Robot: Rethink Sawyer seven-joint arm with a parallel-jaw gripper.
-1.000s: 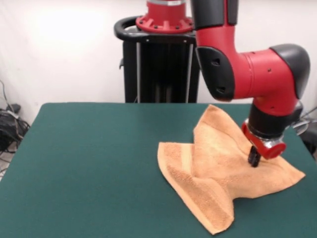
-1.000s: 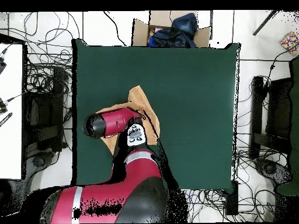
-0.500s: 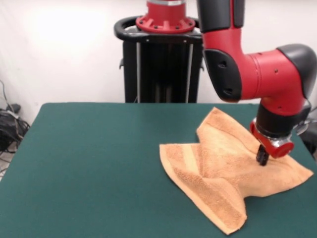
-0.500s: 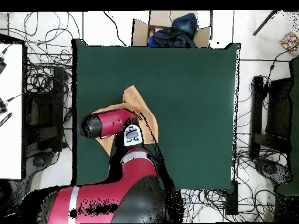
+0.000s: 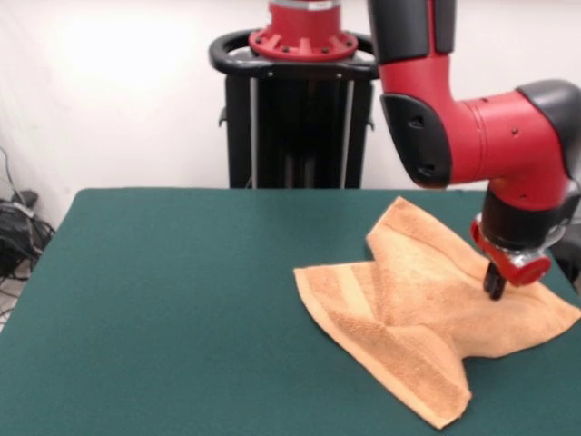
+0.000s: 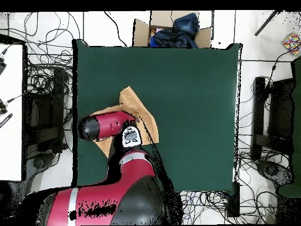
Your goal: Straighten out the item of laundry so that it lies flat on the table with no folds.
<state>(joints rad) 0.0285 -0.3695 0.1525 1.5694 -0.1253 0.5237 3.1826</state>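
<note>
Dark green table (image 5: 163, 300) beneath a white wall; the overhead view shows cables strewn over the white floor all round it and a cardboard box (image 6: 171, 32) holding dark fabric just beyond one edge. The orange-tan towel (image 5: 422, 313) lies in the right part of the table in the front view, close to the right edge and reaching toward the near edge. It is not flat: a fold runs through its middle, so that one flap with a woven band points left, one corner points toward the near edge, and another rises toward the far side. The whole left half of the table is bare felt; on the right the towel's tip comes near the rim. The red and black arm (image 5: 481, 136) descends from above, its wrist bent over the towel's right portion. The gripper (image 5: 495, 289) points down with its dark tips touching the cloth; they appear pinched close together on the terry, though the exact grip is hard to make out. In the overhead view the arm covers much of the towel.
</note>
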